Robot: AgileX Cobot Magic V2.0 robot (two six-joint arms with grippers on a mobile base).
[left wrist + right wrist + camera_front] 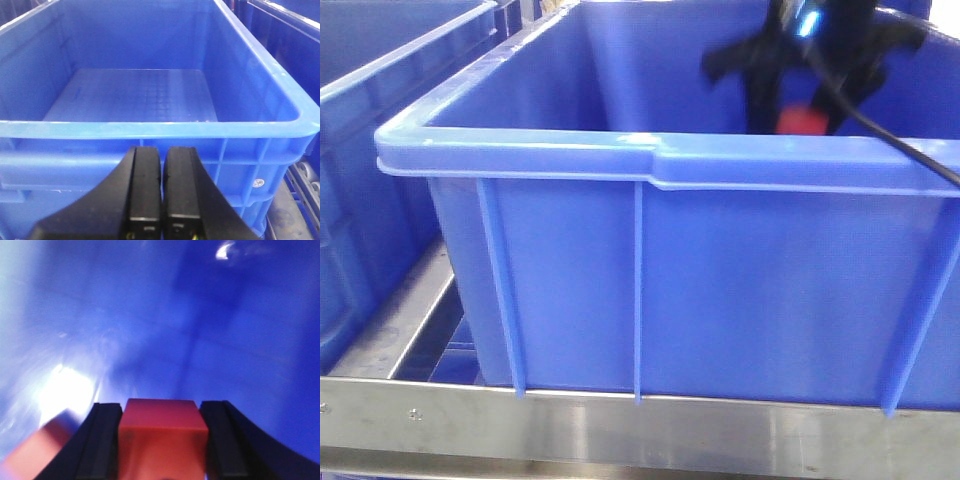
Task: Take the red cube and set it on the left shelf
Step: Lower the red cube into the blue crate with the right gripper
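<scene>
The red cube point(162, 432) sits clamped between the two black fingers of my right gripper point(162, 410), which is shut on it. In the front view that gripper point(798, 100) hangs inside the large blue crate point(720, 280), at its right rear, with the red cube point(803, 122) just showing above the near rim. The crate stands on the steel rails of the left shelf point(620, 432). My left gripper point(162, 155) is shut with nothing in it, low in front of a blue crate point(150, 130) whose floor is bare.
Another blue crate point(370, 180) stands to the left on the same rack, and one more point(295, 45) lies to the right in the left wrist view. A second red block lies in the crate beside the right fingers.
</scene>
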